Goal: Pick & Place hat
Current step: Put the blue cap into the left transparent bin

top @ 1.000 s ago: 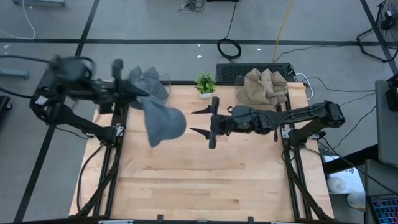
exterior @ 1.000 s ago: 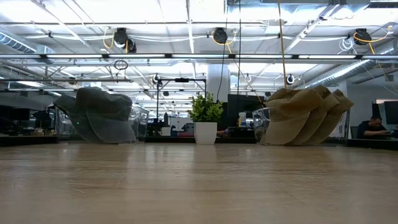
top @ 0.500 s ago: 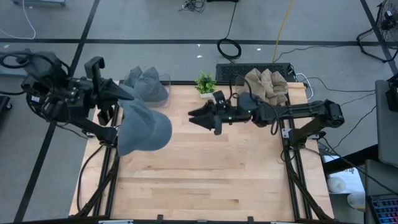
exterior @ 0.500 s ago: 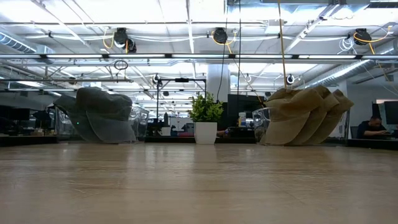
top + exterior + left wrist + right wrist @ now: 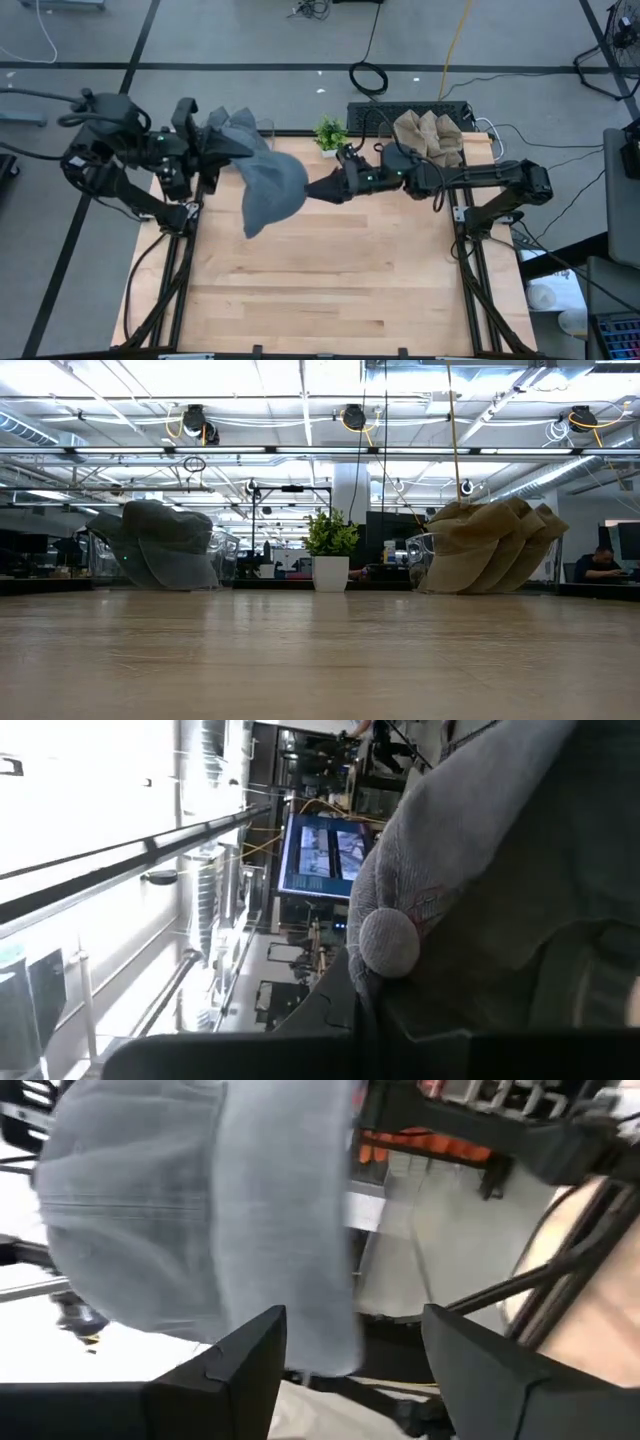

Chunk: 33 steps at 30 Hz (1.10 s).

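Above the table (image 5: 330, 290), up in the air, hangs a gray hat (image 5: 270, 185). It is over the far left part of the wood top and does not touch it. The left gripper (image 5: 228, 146) is pinched tight on the hat's crown. In the left wrist view the hat (image 5: 500, 870) fills the right part of the picture, and a small round button sits on its top.

Just beside the hat is the right gripper (image 5: 318, 188). Its arm reaches in from the right side of the table. Its tip is right at the hat's side. In the right wrist view the two dark fingers (image 5: 235, 1355) stand spread apart, with the gray hat (image 5: 190, 1210) hanging between them and a bit past them. I cannot tell if they touch it.

Farther back, at the far edge, stand two clear bins. The left bin (image 5: 264, 128) holds a pile of gray hats (image 5: 232, 128). The right bin (image 5: 385, 130) holds a pile of tan hats (image 5: 428, 140). Between the bins stands a small plant (image 5: 329, 133) in a white pot.

From the low view both piles show well: gray hats (image 5: 165, 545) on one side, tan hats (image 5: 490, 545) on the other, the plant (image 5: 330, 550) in the middle. Far behind, a person (image 5: 600, 565) sits at a desk.
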{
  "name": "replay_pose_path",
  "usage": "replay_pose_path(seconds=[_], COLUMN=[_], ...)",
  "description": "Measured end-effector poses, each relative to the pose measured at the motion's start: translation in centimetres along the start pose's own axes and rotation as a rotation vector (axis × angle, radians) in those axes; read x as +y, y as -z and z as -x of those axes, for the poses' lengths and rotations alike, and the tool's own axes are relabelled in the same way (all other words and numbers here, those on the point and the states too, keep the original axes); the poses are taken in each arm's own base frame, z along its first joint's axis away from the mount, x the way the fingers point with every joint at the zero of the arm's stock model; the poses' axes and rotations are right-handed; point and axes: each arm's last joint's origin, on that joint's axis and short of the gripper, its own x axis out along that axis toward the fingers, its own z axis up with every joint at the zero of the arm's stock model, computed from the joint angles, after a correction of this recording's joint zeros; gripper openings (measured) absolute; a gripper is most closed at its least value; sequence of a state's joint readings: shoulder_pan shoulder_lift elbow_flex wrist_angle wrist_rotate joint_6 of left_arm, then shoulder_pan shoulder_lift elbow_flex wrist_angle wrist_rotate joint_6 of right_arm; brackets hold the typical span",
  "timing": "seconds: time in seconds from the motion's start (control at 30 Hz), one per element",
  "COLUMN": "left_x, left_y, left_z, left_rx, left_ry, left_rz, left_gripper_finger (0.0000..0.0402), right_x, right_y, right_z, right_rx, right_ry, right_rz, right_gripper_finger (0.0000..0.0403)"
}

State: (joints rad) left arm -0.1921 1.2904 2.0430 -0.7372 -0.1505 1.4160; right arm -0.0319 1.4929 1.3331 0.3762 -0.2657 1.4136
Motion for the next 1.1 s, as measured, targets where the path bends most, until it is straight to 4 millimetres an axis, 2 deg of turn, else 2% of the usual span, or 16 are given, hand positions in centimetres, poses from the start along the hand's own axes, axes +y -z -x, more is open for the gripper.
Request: replay_pose_path(seconds=[0.27,0.47,0.6,0.77,1.1], left_x=[-0.4,-0.2,0.3,0.5,0.0], left_y=[-0.1,-0.2,-0.4,-0.4,-0.6], left_z=[-1.3,-2.0,-2.0,-2.0,-2.6], left_rx=[0.012,0.027,0.014,0.013,0.015], left_ry=[0.016,-0.022,-0.078,-0.101,-0.064], left_rz=[0.012,0.017,0.042,0.048,0.079], left_gripper_finger=[0.0000,0.0000,0.0000,0.0000,0.0000], right_x=[1.7,1.6,1.4,0.6,1.4], right_y=[-0.3,-0.5,-0.4,-0.3,-0.5], right_z=[0.2,0.2,0.2,0.1,-0.7], right_rx=[-0.025,-0.029,-0.017,-0.006,-0.016], right_ry=[-0.175,-0.167,-0.140,-0.070,-0.296], right_rz=[-0.009,-0.009,0.124,0.164,0.170], right_gripper_finger=[0.0222,0.0222,0.0222,0.0222,0.0221])
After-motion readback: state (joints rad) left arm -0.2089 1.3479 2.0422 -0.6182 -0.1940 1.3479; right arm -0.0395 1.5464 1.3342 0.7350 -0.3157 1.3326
